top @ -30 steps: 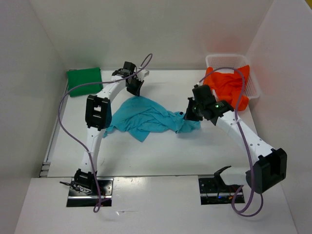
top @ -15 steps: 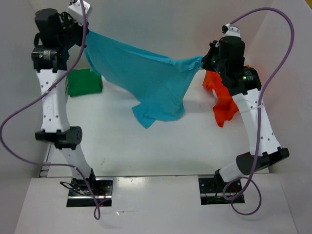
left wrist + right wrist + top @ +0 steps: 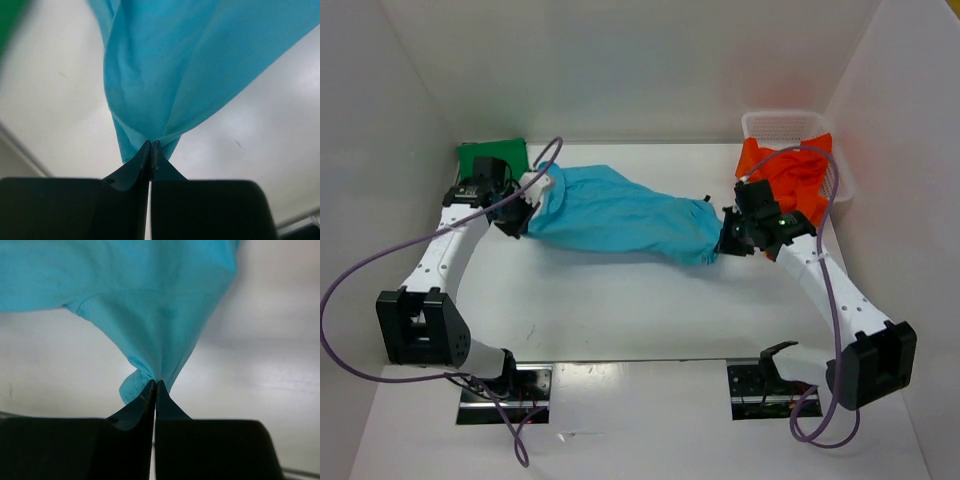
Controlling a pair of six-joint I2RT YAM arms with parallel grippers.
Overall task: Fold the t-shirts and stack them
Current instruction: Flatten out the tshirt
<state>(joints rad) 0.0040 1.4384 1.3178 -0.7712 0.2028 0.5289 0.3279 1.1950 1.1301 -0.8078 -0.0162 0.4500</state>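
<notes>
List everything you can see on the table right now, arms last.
turquoise t-shirt: one, turquoise-blue, stretched across mid-table between both grippers
green t-shirt: one, dark green, folded, far left corner
orange t-shirt: one, orange-red, heaped in the basket, spilling over its near rim
basket: one, white mesh, far right corner
table: one, white, under everything
cables: two, purple, one along each arm
left gripper: one, black, shut on the turquoise t-shirt's left end
right gripper: one, black, shut on its right end

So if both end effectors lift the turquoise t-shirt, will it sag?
Likely floppy: the turquoise t-shirt gathers into folds at the left end effector. It would probably sag between that and the right end effector. Probably light: tiny pinches hold it.
</notes>
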